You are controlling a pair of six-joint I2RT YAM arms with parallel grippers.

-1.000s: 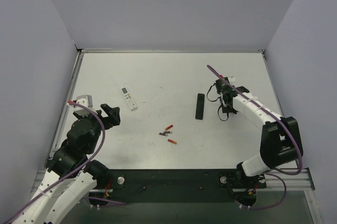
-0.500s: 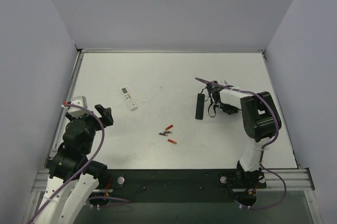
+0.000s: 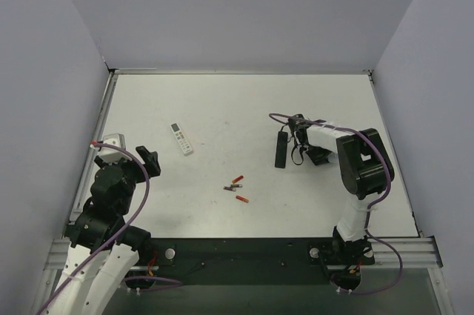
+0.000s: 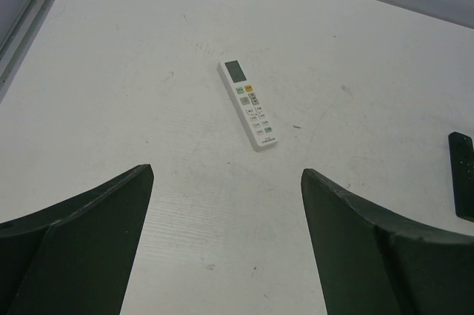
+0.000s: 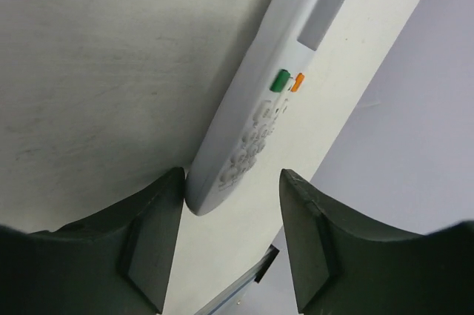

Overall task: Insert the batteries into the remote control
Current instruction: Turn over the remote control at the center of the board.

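A small white remote control (image 3: 181,138) lies face up left of centre; it also shows in the left wrist view (image 4: 249,104), well ahead of my fingers. My left gripper (image 3: 148,161) (image 4: 226,174) is open and empty above bare table. A near-identical white remote (image 5: 259,100) fills the right wrist view, its near end against one finger (image 5: 152,241) of my right gripper (image 5: 231,181). The jaws stand apart with a gap on the other side. My right gripper (image 3: 302,150) sits low beside the black remote; that white remote is hidden there. No blue batteries show in any view.
A slim black remote (image 3: 281,150) lies right of centre and shows at the edge of the left wrist view (image 4: 462,174). Two red cells (image 3: 237,179) (image 3: 242,199) and two dark grey cells (image 3: 231,188) lie near the front middle. A table rail (image 5: 244,285) and wall are close.
My right arm has folded in and its gripper has moved left and down, close to the black remote. My left arm has drawn back toward the left edge.
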